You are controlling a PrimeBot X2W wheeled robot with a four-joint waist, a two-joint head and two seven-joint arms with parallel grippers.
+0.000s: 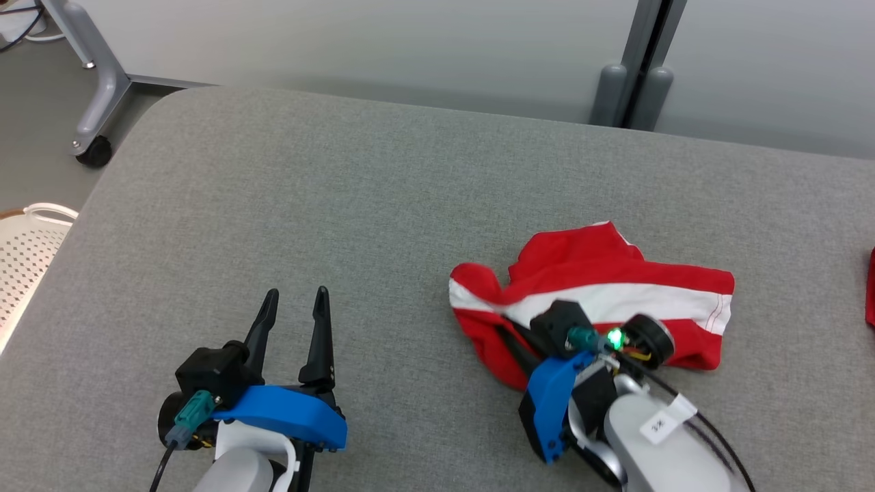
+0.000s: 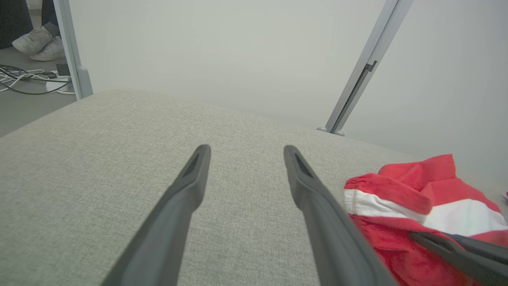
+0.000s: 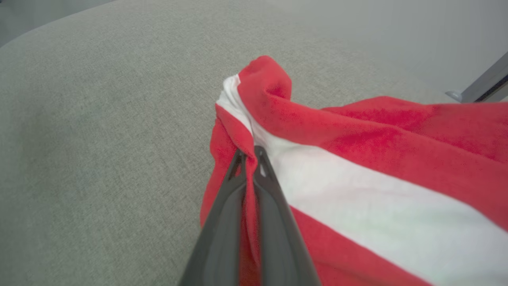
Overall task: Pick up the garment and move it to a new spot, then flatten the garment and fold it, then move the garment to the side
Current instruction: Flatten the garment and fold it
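Right tool (image 3: 249, 154) pinched shut on left end of garment (image 1: 615, 301), which stretched away rightward; left tool (image 1: 297, 294) sat open, well apart leftward.

Left gripper (image 1: 297, 292) sits low on the left side, fingers spread wide and pointing forward, nothing between them. Right gripper (image 3: 250, 151) angles forward and to the left, its two fingers pressed tight together, pinching a fold of the garment (image 3: 357, 131). The pale right forearm (image 1: 656, 444) comes in from the bottom edge.
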